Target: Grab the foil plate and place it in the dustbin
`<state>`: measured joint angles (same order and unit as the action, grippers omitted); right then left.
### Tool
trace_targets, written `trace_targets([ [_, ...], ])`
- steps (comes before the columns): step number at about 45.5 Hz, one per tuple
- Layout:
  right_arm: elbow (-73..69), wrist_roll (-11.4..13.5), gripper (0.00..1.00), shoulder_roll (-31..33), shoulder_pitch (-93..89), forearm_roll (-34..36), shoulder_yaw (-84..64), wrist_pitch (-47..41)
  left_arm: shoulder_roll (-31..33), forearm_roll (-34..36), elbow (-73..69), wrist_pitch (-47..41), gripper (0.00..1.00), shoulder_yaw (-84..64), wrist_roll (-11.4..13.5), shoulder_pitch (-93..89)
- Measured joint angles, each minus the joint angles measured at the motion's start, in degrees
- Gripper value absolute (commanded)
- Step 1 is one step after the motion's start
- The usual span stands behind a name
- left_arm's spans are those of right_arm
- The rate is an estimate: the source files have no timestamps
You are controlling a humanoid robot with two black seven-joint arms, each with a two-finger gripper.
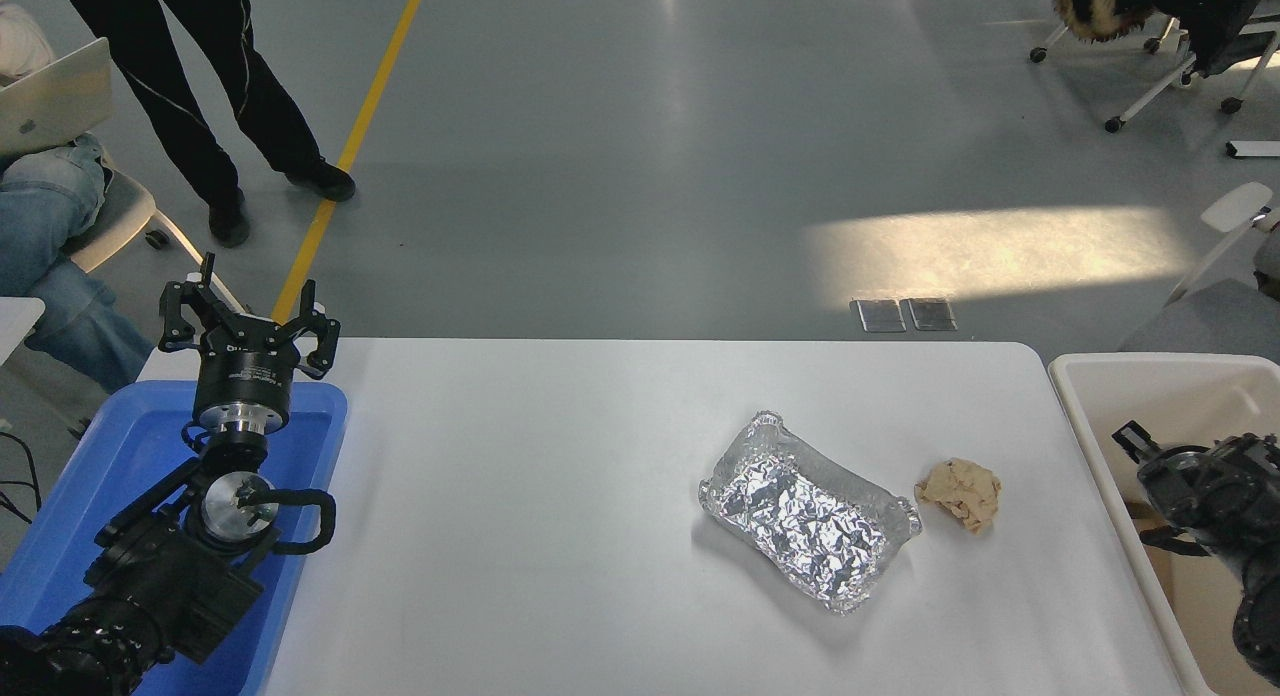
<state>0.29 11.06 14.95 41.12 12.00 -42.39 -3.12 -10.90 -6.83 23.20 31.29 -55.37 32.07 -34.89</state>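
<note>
A: So, log positions first. Where does the plate sit?

B: Plate (808, 521) lies flat on the table (520, 496), right of centre, long axis running from upper left to lower right. Paper ball (960, 493) just beside its right end; I can't tell if they touch. Bin (1085, 376) stands at the table's right edge, well apart from the plate.

A: Arms?

B: Left gripper (245, 321) is parked over the blue tray (320, 396) at lower left, fingers spread, holding nothing. Right gripper (1135, 441) sits over the bin at the right edge; only part of it shows, so I can't tell how its fingers stand. Nothing is grasped yet.

A: Handling estimate?

B: Judgement only: thin crinkled foil, so very light, and it will likely dent or fold under firm pinching. The shiny surface may slip. The rim is raised, which gives an edge to take.

A: Grasp point?

B: I'd take the rim on the long side nearest the bin or at the near right corner, one finger inside and one outside. Stay clear of the ball so it isn't dragged along. Close gently; a crushed rim could spring free mid-carry.

A: Any labels?

B: There is small pale print on the left gripper's collar, too small to read. An apple logo shows on a laptop (55, 96) at top left. The plate, bin and tray carry no writing I can see.
</note>
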Motion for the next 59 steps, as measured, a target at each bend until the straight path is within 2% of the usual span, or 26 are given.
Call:
trace_targets([
  [34,0.2,0.4,0.00,-1.1,1.2,-0.2,0.5,-0.2,0.1,0.0,0.0,-0.1,0.99,0.0,0.0,-0.2],
  [35,-0.2,0.4,0.02,-1.1,1.5,-0.2,0.5,-0.4,0.1,0.0,0.0,-0.1,0.99,0.0,0.0,-0.2],
  [37,-1.2,0.2,0.34,-1.0,2.4,-0.2,0.6,-1.0,0.1,0.0,0.0,-0.1,0.99,0.0,0.0,-0.2],
  [38,-1.7,0.2,0.46,-0.9,3.0,-0.2,0.6,-1.2,0.1,-0.1,0.0,-0.1,0.99,0.0,0.0,-0.2],
  [40,-3.4,0.1,0.59,-0.3,4.8,-0.2,0.7,-2.0,0.0,-0.1,0.0,-0.1,0.99,0.0,0.1,-0.2],
  [52,-20.5,-0.2,0.64,5.6,18.4,-4.4,-0.1,-3.8,0.0,0.0,0.0,0.0,0.99,0.0,0.1,0.0],
  [56,-28.5,-0.1,0.77,7.8,24.6,-6.3,-1.4,-4.1,0.0,0.0,0.0,0.0,0.99,0.0,0.0,0.0],
  [59,-34.8,0.0,0.82,9.0,29.7,-7.4,-3.3,-4.2,0.0,0.0,0.0,0.0,0.99,0.0,0.0,0.0],
])
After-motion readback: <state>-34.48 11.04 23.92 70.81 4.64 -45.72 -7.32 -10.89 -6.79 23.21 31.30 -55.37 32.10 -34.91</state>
